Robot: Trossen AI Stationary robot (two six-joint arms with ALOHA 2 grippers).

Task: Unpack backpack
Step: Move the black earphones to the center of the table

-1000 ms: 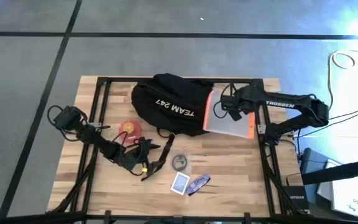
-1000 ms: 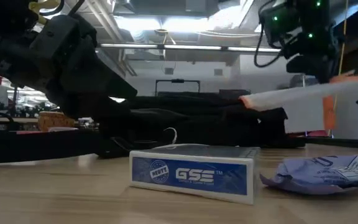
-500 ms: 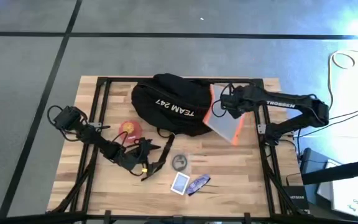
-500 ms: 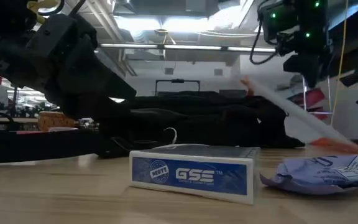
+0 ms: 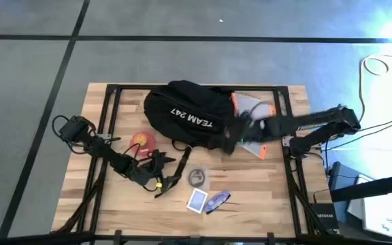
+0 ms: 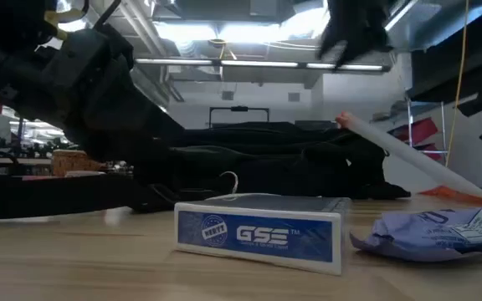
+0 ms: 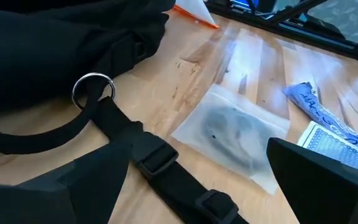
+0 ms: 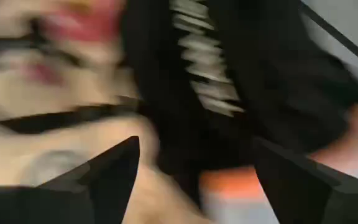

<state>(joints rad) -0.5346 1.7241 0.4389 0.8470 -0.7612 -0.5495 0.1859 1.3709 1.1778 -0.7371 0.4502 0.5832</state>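
Visitor: Where is the backpack?

Onlooker: The black backpack point(image 5: 186, 112) lies on its side at the back middle of the wooden bench point(image 5: 250, 190), white "TEAM 247" lettering facing up. A flat white panel with orange edging point(image 6: 408, 159) leans against its right end, one edge propped on the fabric and the other down on the wood. To me that looks like something taken out and set aside.

Visitor: And the arms?

Onlooker: The right gripper point(image 5: 233, 133) hangs over the backpack's right end, just beside that panel. Its jaws stand apart with nothing between them. My guess is that it is placed to reach the bag's opening again. The left gripper point(image 5: 165, 173) rests low at the front left, jaws apart and empty, pointing at a black strap with a metal ring point(image 7: 92, 87). It seems to be waiting.

Visitor: Is there room to put more things down?

Onlooker: The front middle is taken up. A clear bag point(image 5: 197, 177), a blue card box point(image 5: 197, 199) and a crumpled blue wrapper point(image 5: 218, 199) sit close together near the front edge, and a red round item point(image 5: 142, 140) lies just left of the backpack. The front right corner shows bare wood, so I would put things there. The panel lies near the right edge and could slide off.
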